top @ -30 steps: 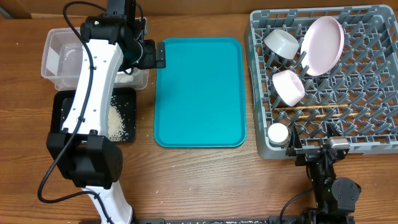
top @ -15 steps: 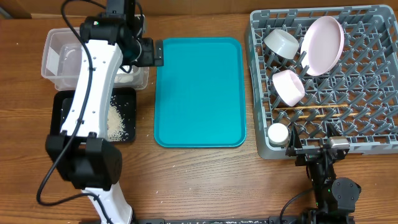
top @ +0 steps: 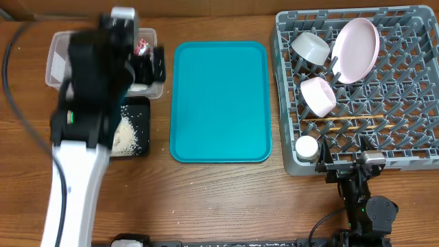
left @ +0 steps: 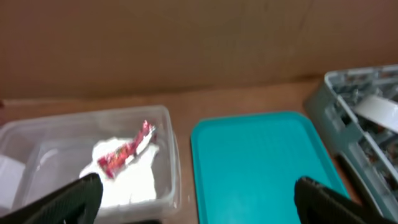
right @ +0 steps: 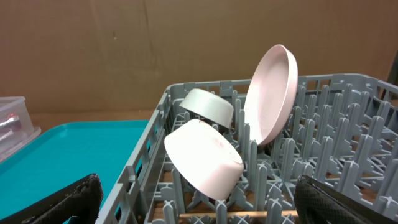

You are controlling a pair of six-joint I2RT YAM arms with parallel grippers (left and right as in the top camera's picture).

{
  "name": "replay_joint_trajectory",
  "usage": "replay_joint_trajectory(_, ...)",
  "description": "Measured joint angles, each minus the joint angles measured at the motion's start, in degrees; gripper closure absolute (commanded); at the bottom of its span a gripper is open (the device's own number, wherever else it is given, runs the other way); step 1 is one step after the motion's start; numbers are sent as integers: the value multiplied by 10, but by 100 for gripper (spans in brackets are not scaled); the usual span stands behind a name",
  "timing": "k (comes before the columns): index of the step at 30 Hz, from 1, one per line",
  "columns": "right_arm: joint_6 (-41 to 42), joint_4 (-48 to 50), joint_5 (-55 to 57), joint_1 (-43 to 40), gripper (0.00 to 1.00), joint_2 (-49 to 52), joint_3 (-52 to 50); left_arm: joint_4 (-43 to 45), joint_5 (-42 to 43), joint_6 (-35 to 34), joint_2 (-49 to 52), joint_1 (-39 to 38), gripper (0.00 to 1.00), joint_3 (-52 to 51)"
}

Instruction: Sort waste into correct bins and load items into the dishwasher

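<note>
The red-and-white wrapper (left: 124,149) lies on white tissue (left: 134,177) inside the clear tub (left: 168,155); the wrapper also shows in the overhead view (top: 143,46). Rice (top: 127,135) lies in the black tray (top: 140,110). My left gripper (left: 199,205) is open and empty, above the tub's right end; its arm is blurred in the overhead view. The grey rack (top: 405,147) holds the pink plate (top: 357,49), whitish bowl (top: 310,46), pink bowl (top: 317,96), white cup (top: 306,146) and chopsticks (top: 357,124). My right gripper (right: 199,199) is open and empty at the rack's front edge.
The teal serving tray (top: 219,101) lies between the bins and the rack, with nothing on it. A brown cardboard wall runs along the back of the table. Bare wood shows in front of the trays.
My left arm has risen above the tub's right end and is blurred with motion. The wrapper now shows in the tub. The right arm has not moved.
</note>
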Motion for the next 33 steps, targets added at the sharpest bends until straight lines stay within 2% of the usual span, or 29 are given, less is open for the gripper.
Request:
replay_joint_trajectory(8, 0, -1, 0, 0, 0, 0, 0, 221, 10, 0, -276, 28, 0, -391)
replay_joint_trajectory(14, 0, 0, 0, 0, 0, 0, 0, 295, 10, 4, -464, 40, 0, -580)
replay_joint_trajectory(23, 0, 0, 0, 0, 0, 0, 0, 300, 13, 31, -643, 41, 0, -713)
replay_joint_trajectory(33, 0, 0, 0, 0, 0, 0, 0, 274, 10, 41, -705, 41, 0, -759)
